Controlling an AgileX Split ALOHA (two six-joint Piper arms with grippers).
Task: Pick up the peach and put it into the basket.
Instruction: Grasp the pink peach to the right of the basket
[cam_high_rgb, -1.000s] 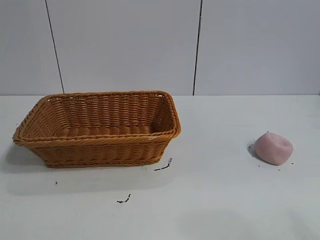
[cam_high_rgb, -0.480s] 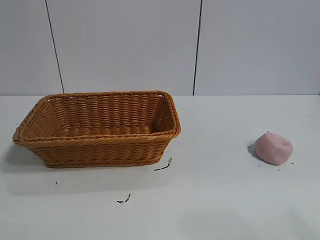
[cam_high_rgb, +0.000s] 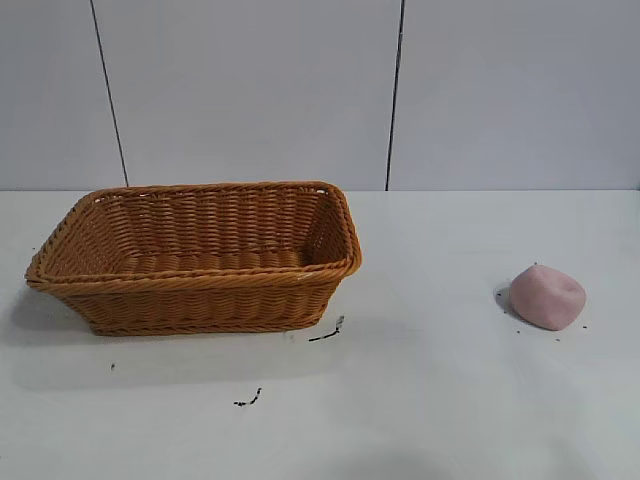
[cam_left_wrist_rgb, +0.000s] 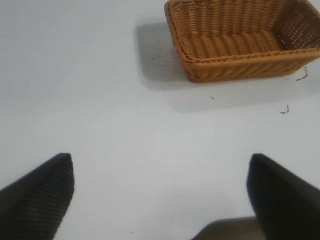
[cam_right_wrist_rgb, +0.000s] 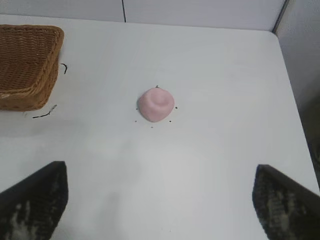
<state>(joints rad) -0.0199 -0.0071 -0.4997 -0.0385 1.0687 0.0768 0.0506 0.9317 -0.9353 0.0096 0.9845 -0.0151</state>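
Well, not picked up yet: the peach (cam_high_rgb: 547, 296), down on the desk (cam_high_rgb: 430, 400) near its right edge, well apart from the basket (cam_high_rgb: 200, 285) over toward the left edge. Nothing inside the basket. Around the peach, tiny dark crumbs; by the front of the basket, two small dark squiggles.

Up above the desk and looking down at the peach: the right gripper (cam_right_wrist_rgb: 160, 172), jaws spread wide, nothing between them, not touching anything. Over bare desk, with the basket farther off: the left gripper (cam_left_wrist_rgb: 160, 170), jaws spread wide too, holding nothing, most likely just waiting.

Could go wrong in a few ways from here. Could come down a bit off to one side, bumping the peach with one finger and rolling it away, maybe toward the right edge and off the desk. Looks round and lumpy, so could roll easily. Could squeeze too high up and squirt the peach out from between the fingers. Looks soft, so could get squashed by a hard pinch. Could also push down too far and jam the fingertips into the desk.

Then a long way to carry, right across the desk. Could drop it on the way with a weak hold. Could hit the tall basket rim if carried too low, shoving the basket along or spilling the peach outside it. Best to line up with the peach in the middle, close gently, lift high, and let go over the middle of the basket.
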